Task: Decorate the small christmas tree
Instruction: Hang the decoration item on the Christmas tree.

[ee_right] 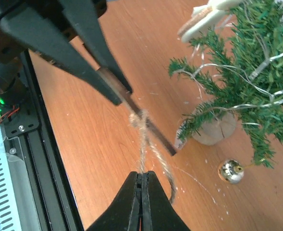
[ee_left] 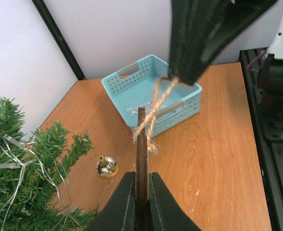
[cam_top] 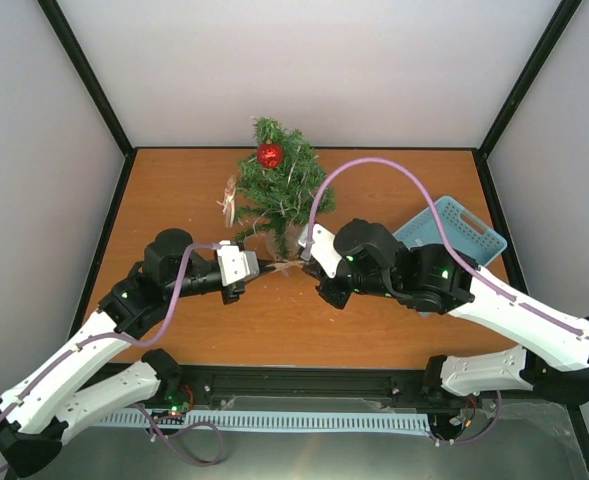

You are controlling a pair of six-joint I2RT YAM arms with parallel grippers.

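The small christmas tree (cam_top: pixel 277 190) stands upright on its pale base at the far middle of the table (cam_top: pixel 174 200). A red bauble (cam_top: pixel 270 155) hangs near its top, and thin silver strands run through its branches. Just in front of it the two arms meet. The left fingers (ee_left: pixel 124 202) are closed on the lower edge of a thin, dark wooden ornament (ee_left: pixel 141 144), holding it edge-on above the table. A twine loop (ee_left: pixel 153 113) is knotted round the ornament's upper end and runs up, pulled straight, to the right fingers (ee_right: pixel 127 209), which are pinched shut on it. A gold bauble (ee_left: pixel 106 167) lies on the table near the tree's base. A blue basket (cam_top: pixel 452 232) sits at the right side of the table, behind the right arm.
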